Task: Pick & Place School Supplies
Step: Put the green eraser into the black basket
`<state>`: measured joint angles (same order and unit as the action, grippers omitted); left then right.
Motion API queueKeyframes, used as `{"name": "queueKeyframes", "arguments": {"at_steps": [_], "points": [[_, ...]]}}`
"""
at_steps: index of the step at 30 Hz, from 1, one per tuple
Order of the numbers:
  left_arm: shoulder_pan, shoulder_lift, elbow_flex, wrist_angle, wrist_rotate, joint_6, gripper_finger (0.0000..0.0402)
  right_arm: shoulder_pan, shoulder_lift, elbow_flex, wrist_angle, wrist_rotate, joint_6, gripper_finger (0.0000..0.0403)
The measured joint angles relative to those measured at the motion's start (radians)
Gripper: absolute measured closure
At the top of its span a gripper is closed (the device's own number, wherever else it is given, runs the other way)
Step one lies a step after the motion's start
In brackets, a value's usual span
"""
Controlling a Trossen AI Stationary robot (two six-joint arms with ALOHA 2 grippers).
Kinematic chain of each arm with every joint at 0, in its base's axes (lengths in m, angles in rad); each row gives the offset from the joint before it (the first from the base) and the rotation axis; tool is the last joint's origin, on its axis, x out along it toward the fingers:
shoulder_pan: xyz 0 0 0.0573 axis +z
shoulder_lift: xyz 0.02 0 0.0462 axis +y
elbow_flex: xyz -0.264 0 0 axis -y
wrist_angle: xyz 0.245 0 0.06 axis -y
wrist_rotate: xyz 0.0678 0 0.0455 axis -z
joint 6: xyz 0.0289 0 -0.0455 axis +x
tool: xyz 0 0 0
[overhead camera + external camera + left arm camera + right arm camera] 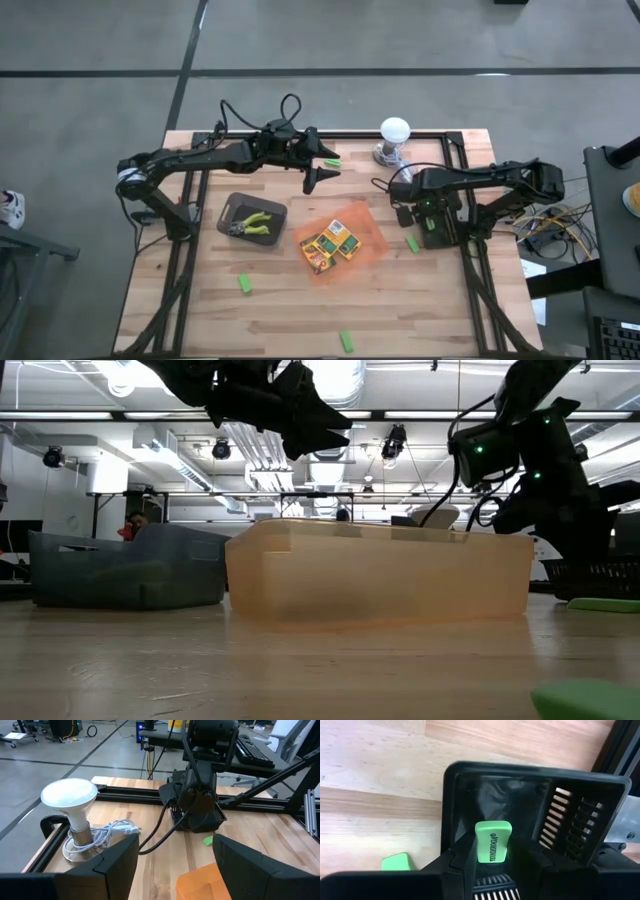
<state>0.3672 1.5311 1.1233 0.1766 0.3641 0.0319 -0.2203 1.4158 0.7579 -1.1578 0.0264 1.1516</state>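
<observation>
Eraser (493, 841) in the right claw (492, 851), that is the thing to watch: a stubby bright green block with dark lettering down its face, pinched upright between the 2 dark fingers, long axis running out along them. Straight beyond its tip sits a black slotted bin (580, 815) at the counter's right edge, so the drop, as I judge it, turns on the piece being directly over that open mouth and not over the rim. From above, the right claw (428, 203) hangs right at that bin (437, 228), clearly the nearer arm. Another green piece (399, 862) lies on the wood just beside the bin. Over on the far side, the left claw (322, 170) hovers with its fingers spread wide and nothing in them, near the white lamp (70, 802), beyond the orange tray (340, 243) where 2 yellow-and-green crayon boxes (330, 244) rest. Plier-like tools (250, 226) lie in the grey tray (270, 210), and 2 more green stubs (244, 285) wait on the near boards.
</observation>
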Motion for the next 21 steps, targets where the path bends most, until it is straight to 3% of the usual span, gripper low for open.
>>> {"name": "queueKeyframes", "arguments": {"at_steps": [13,21], "points": [[0.000,0.000,0.000,-0.022,0.000,-0.002,0.0142,0.000,0.000,-0.016,0.014,0.003,-0.019,0.0304],[0.000,0.000,0.000,-0.023,0.000,-0.002,0.0142,0.000,-0.001,-0.049,0.021,0.000,-0.026,0.0257]]}}
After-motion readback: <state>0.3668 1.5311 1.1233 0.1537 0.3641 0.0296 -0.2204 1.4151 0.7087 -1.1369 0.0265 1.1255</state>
